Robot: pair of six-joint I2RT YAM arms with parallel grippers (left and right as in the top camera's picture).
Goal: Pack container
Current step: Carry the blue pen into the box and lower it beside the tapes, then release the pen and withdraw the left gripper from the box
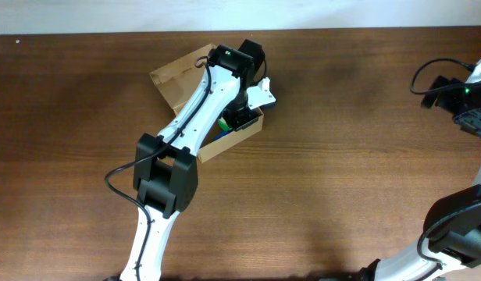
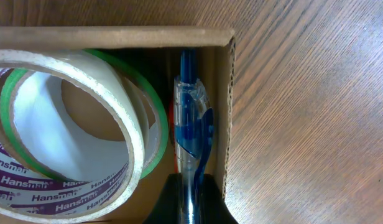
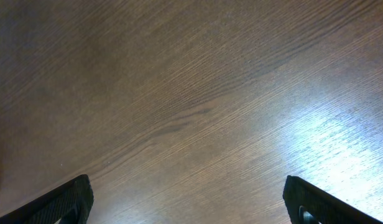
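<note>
We judge the container (image 2: 226, 124) light, thin-walled and crushable; we'd take a side wall, not the flap (image 1: 172, 76). Our left gripper (image 2: 191, 204) clamps the blue pen (image 2: 191, 118); our right gripper (image 3: 191, 202) gapes empty.

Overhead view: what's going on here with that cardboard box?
The left arm reaches over the open cardboard box. The left pincer grips a blue pen and holds it inside the box along one wall, beside a tape roll that lies in there. The right pincer is open above the table near its right edge, handling nothing.
</note>
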